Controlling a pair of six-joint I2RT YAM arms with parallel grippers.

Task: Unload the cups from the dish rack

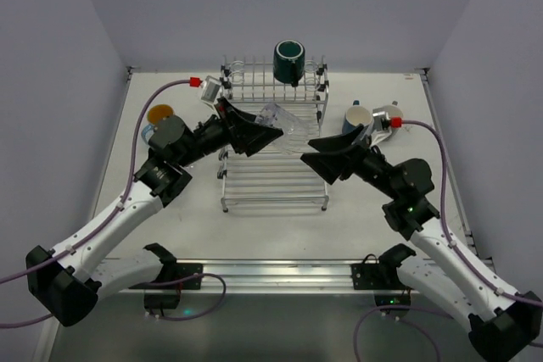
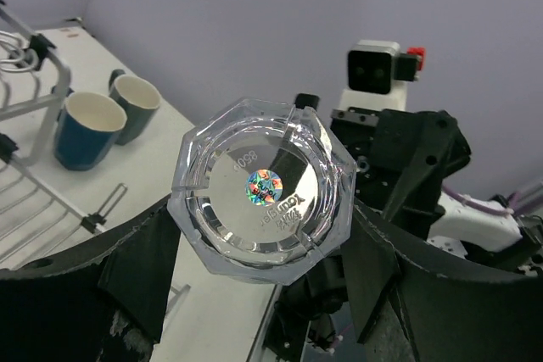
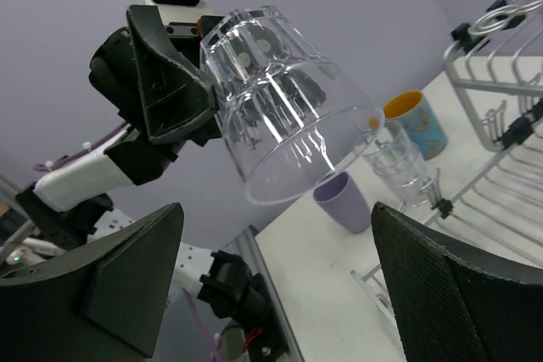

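My left gripper (image 1: pixel 270 130) is shut on a clear glass tumbler (image 1: pixel 289 123) and holds it tilted in the air over the silver wire dish rack (image 1: pixel 276 182). In the left wrist view the tumbler's base (image 2: pixel 263 188) fills the gap between my fingers. In the right wrist view the tumbler (image 3: pixel 280 112) hangs mouth-down toward my right gripper (image 3: pixel 280 294), which is open and empty. In the top view the right gripper (image 1: pixel 318 158) sits at the rack's right edge. A teal mug (image 1: pixel 289 61) sits on the rack's rear tier.
A dark blue mug and a grey-green mug stand on the table right of the rack (image 1: pixel 356 118). Left of the rack stand a light blue mug with orange inside (image 3: pixel 416 120), a purple cup (image 3: pixel 344 201) and a clear tumbler (image 3: pixel 399 163).
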